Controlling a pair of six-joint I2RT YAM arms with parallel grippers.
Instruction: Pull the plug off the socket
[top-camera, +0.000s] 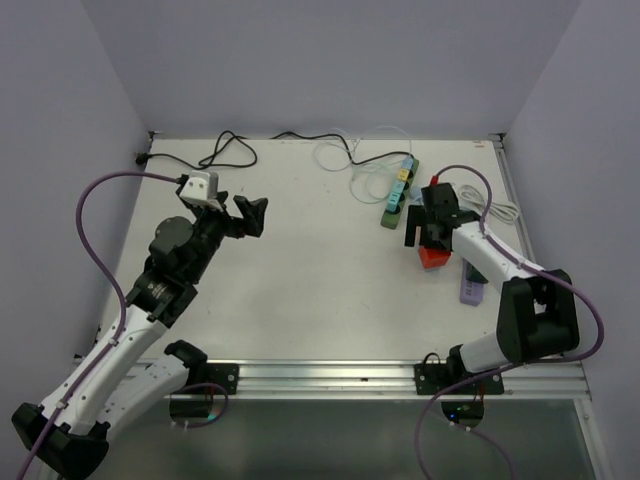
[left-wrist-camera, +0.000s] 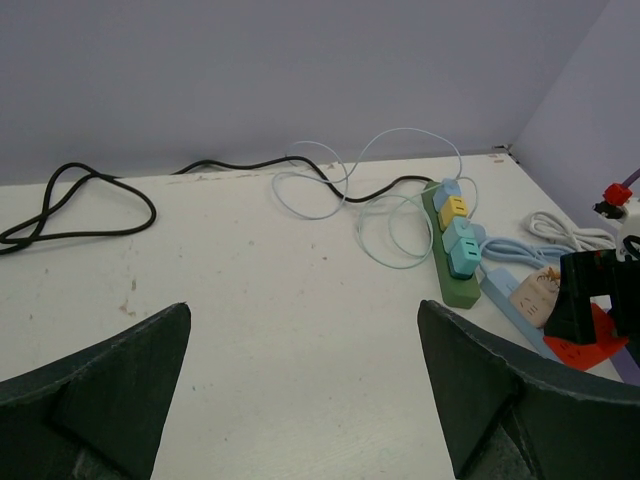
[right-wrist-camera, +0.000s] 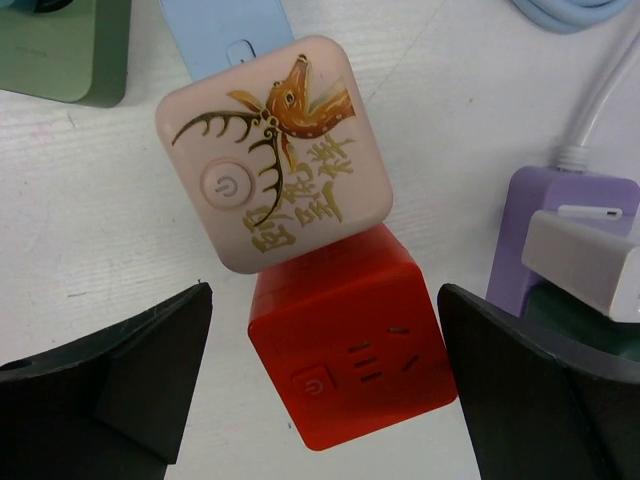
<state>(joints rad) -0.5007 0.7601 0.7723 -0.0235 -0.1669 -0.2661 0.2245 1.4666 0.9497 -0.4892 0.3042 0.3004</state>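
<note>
The right gripper (right-wrist-camera: 325, 300) hangs with its fingers spread wide and nothing in them. It is directly over a red cube socket (right-wrist-camera: 350, 370) and the beige deer-printed cube plug (right-wrist-camera: 270, 150) touching it, both lying between the two fingers. A purple power strip (right-wrist-camera: 560, 210) carrying a white plug (right-wrist-camera: 585, 260) sits just beside its right finger. The left gripper (left-wrist-camera: 302, 310), also spread apart and empty, is well apart from them, with a green power strip (left-wrist-camera: 458, 290) ahead and to its right.
</note>
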